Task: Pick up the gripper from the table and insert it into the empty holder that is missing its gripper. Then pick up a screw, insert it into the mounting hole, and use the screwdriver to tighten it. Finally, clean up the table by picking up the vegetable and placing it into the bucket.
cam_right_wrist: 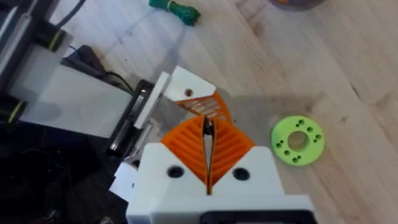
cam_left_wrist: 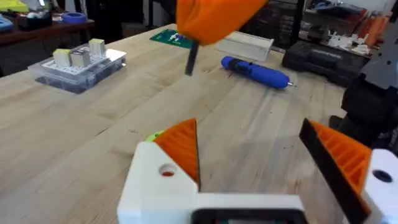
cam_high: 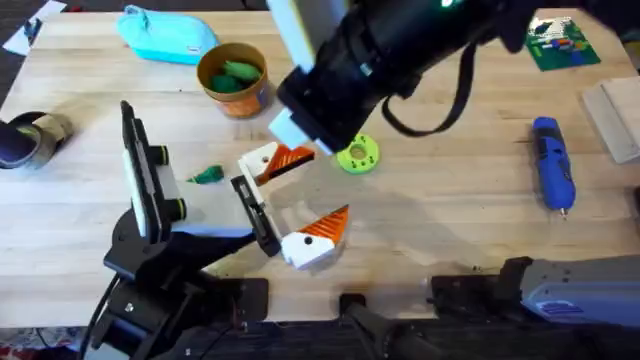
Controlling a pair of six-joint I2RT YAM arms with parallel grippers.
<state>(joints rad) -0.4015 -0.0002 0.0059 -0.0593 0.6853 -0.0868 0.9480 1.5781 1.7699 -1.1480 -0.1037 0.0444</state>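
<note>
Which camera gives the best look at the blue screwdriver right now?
The overhead view: the screwdriver lies whole and unobstructed on the table's right side, silver tip pointing toward the arms' bases. The left wrist view also shows it whole, but farther off and at a low angle.

left claw (cam_left_wrist: 261,168): fingers spread | right claw (cam_right_wrist: 208,158): pads pressed together

Pale wooden table (cam_high: 450,230) with visible grain, matt. Blue screwdriver (cam_high: 552,175) of smooth plastic with a short silver metal tip. Left gripper (cam_left_wrist: 267,165) fingers of white plastic carrying ribbed orange pads.
</note>
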